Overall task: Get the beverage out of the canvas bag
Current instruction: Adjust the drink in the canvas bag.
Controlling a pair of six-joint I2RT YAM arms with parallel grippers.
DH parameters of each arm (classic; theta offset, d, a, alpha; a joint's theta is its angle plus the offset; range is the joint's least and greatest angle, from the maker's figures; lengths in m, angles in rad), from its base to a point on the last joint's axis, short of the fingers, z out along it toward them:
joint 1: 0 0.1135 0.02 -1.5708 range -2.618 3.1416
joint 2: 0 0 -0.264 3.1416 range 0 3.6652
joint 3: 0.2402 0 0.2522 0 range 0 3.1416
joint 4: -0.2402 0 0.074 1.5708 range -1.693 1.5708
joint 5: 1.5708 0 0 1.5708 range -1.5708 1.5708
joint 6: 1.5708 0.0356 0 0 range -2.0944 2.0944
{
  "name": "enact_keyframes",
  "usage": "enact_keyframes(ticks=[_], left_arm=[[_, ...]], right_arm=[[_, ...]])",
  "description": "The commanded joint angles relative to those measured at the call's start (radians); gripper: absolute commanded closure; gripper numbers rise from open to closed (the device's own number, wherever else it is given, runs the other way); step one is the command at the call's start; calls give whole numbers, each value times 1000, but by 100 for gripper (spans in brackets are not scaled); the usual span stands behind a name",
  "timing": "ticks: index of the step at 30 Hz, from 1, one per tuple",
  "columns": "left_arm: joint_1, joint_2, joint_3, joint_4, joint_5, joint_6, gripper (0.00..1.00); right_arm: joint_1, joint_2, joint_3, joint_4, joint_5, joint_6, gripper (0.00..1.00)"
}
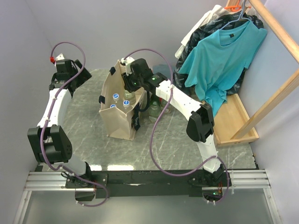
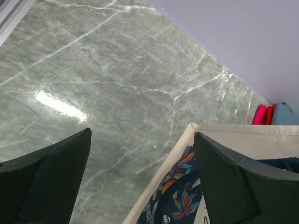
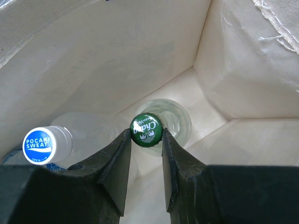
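Right wrist view: the right gripper point(image 3: 145, 136) is down inside the bag point(image 3: 117, 56). Its two fingers point(image 3: 117, 168) press against either side of the green cap on a clear glass bottle point(image 3: 176, 120), clamped on it at the top of the neck. That bottle stands upright on the bag's floor, near a corner. Just to its left is a plastic bottle with a blue-and-white Pocari Sweat cap point(image 3: 42, 145); whether it touches the finger beside it I cannot tell. From the top view the bag stands upright in the middle of the marble table point(image 1: 88, 135), mouth open, with three blue-and-white caps point(image 1: 115, 96) showing in its near part. The right arm bends in from the right and reaches into the far end. More bottles point(image 1: 154, 111) stand on the table just beside the bag's right side. The left gripper point(image 1: 65, 74) hangs over the far left of the table, well apart from the bag, and its own camera shows the fingers spread wide with nothing between them. A teal T-shirt point(image 1: 224, 51) hangs at the right.
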State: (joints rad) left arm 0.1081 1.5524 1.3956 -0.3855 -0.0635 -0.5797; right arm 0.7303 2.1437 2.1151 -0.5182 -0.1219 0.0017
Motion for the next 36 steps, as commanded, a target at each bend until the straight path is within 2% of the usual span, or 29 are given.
enact_keyframes(ticks=[1,11,17,33,36], left_arm=[[4,-43,-3,25,16,12,4],[2,-38,-3,25,21,14,4],[2,-32,2,19,11,20,4],[4,-14,3,17,11,17,4],[2,-17,3,19,13,15,4]], right_arm=[[-3,-70,98,116,-12,-16,100],[-6,2,124,127,-15,-3,100],[-15,77,218,121,-19,-3,100],[-51,98,191,150,-7,24,100],[-51,73,157,161,-13,23,90]])
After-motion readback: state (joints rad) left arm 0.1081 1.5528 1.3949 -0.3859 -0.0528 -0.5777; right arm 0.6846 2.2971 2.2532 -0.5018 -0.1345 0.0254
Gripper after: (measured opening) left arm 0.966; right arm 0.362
